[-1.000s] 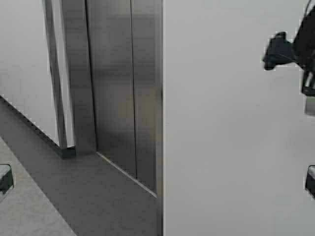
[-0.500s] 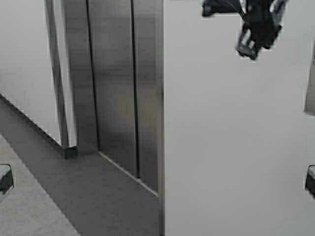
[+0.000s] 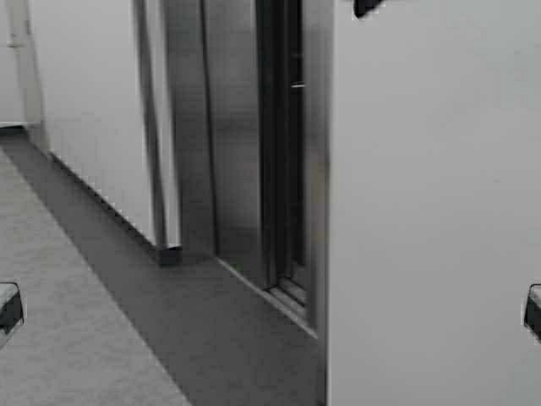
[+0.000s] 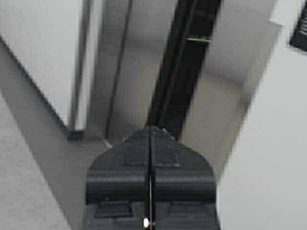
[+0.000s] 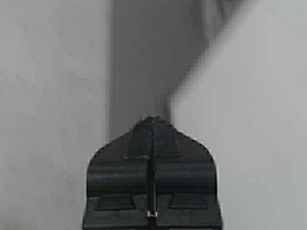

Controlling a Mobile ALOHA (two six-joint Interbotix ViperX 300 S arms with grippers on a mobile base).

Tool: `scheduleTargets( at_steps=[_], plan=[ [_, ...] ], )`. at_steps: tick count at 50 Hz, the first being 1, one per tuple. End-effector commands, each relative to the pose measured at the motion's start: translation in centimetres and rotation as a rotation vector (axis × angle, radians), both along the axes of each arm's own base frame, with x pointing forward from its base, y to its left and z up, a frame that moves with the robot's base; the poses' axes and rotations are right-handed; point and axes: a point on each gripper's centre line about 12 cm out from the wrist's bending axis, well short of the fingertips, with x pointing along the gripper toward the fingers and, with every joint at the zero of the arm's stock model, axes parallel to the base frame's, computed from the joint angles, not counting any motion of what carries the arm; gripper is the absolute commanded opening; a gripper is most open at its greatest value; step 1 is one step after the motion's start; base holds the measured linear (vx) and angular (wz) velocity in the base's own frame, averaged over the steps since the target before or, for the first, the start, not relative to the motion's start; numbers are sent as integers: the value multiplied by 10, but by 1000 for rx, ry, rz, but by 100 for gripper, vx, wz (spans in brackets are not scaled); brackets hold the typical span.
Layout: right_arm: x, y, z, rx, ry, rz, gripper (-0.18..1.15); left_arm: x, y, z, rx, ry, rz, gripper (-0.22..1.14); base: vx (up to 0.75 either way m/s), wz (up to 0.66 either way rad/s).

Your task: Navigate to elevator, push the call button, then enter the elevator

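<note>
The elevator (image 3: 232,144) stands in the white wall ahead, its steel doors parted by a narrow dark gap (image 3: 281,135). A short pale bar shows inside the gap. The left wrist view shows the same elevator (image 4: 129,81) and gap (image 4: 184,72) beyond my left gripper (image 4: 151,130), which is shut and holds nothing. My right gripper (image 5: 152,120) is shut and empty too, and faces a white wall close up. Only a black bit of the right arm (image 3: 365,7) shows at the top of the high view. The call button is out of view.
A white wall face (image 3: 431,211) fills the right half of the high view, and its corner stands beside the door frame. Dark floor strip (image 3: 186,321) runs along the wall, and paler floor (image 3: 59,279) lies to the left. A white wall (image 3: 93,110) continues left of the elevator.
The robot has moved: the scene has shifted right in the high view. The doors, shut before, now show a dark gap. The right arm has risen almost out of the high view.
</note>
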Motion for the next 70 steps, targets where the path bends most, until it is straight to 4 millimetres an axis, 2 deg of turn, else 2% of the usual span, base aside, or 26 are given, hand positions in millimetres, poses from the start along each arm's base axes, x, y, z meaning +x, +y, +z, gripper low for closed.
scheduleTargets(
  at_steps=[1, 5, 10, 23, 32, 38, 54, 61, 70],
  plan=[
    [-8, 4, 17, 108, -68, 41, 5, 2, 0, 2, 3, -3, -1, 3, 1, 31],
    [-13, 3, 17, 129, -89, 60, 5, 2, 0, 2, 3, -5, -1, 3, 2, 36],
    [-15, -5, 7, 132, -94, 59, 5, 1, 0, 2, 1, -8, -1, 3, 3, 40],
    [1, -30, 4, 215, -195, 25, 5, 1, 0, 1, 6, -18, 0, 3, 4, 40],
    [5, -28, 0, 244, -211, 41, 5, 2, 0, 0, 27, -11, 0, 3, 7, 46],
    [15, -26, 2, 247, -217, 38, 5, 2, 0, -2, 43, -8, 3, 3, 10, 44],
    [26, -38, -4, 236, -204, -10, 5, 4, 0, -2, 55, -13, 4, 3, 16, 37],
    [31, -45, -16, 222, -181, -33, 5, 10, 0, -3, 55, -4, 4, 3, 24, 27],
    [26, -53, -28, 208, -152, -54, 5, 16, 0, -2, 52, -3, 5, 3, 29, 29]
  ],
)
